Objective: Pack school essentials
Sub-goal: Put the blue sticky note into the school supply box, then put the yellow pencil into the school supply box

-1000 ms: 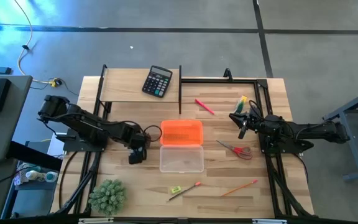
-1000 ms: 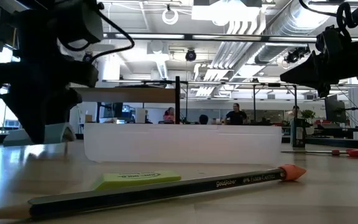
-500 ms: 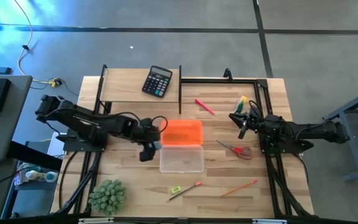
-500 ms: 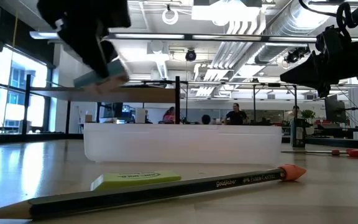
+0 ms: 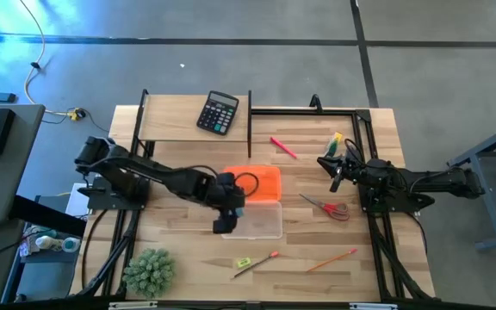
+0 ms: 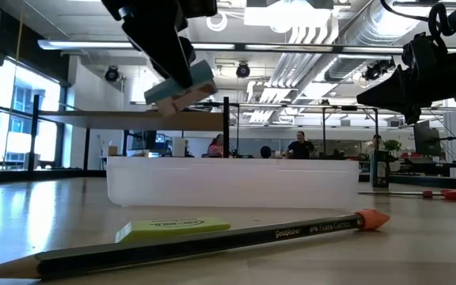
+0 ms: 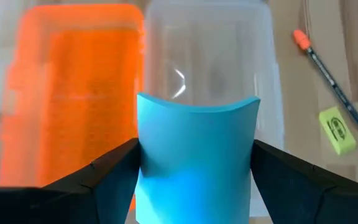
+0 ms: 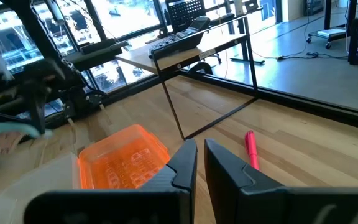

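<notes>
While the right gripper (image 5: 333, 178) waits clenched and empty by the table's right side, the high view has the left gripper (image 5: 223, 224) now over the near left corner of the clear box (image 5: 257, 220), carried in from the table's left; orange lid (image 5: 251, 182) beside it. Low view: the note pad (image 6: 182, 89) hangs tilted above the box wall, moved across and higher than half a second ago. Left wrist view: fingers (image 7: 110, 171) grasp the pad, bowed, box right below. Right wrist view: pink pen (image 8: 251, 148) untouched. Release looks next; pencil (image 6: 212, 238) and eraser (image 6: 172, 229) remain unpacked.
</notes>
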